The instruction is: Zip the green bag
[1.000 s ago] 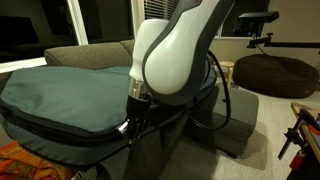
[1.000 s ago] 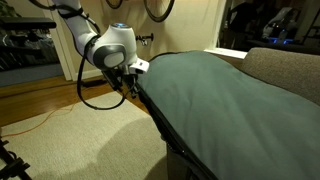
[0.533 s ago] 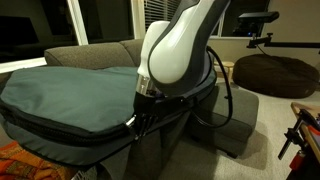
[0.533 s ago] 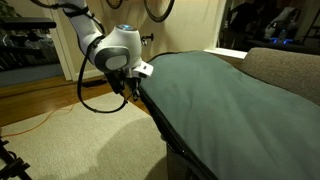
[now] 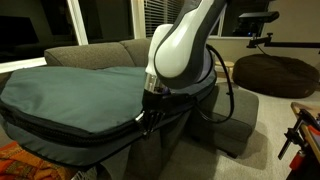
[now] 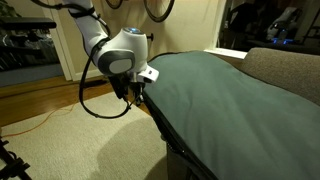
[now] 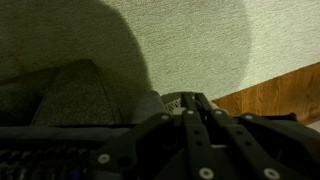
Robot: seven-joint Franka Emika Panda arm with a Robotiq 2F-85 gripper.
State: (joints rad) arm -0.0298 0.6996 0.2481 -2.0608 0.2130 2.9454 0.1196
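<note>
The green bag (image 5: 70, 90) lies flat over the sofa, with a dark zipper band (image 5: 70, 126) round its edge; it also shows in an exterior view (image 6: 220, 90). My gripper (image 5: 142, 124) points down at the bag's rounded end, right on the zipper band (image 6: 165, 125). It shows in an exterior view (image 6: 135, 97) too. In the wrist view its fingers (image 7: 190, 98) are pressed together, with zipper teeth (image 7: 50, 157) at the lower left. The zipper pull itself is hidden between the fingers.
The grey sofa (image 5: 90, 52) carries the bag; its back shows in an exterior view (image 6: 285, 65). A brown beanbag (image 5: 275, 72) sits behind. Pale carpet (image 6: 90, 140) and wooden floor (image 6: 30, 105) lie below the gripper. A black cable (image 6: 100, 108) loops off the arm.
My gripper has slid along the bag's zipper edge, rightward in both exterior views, staying shut. The bag has not moved.
</note>
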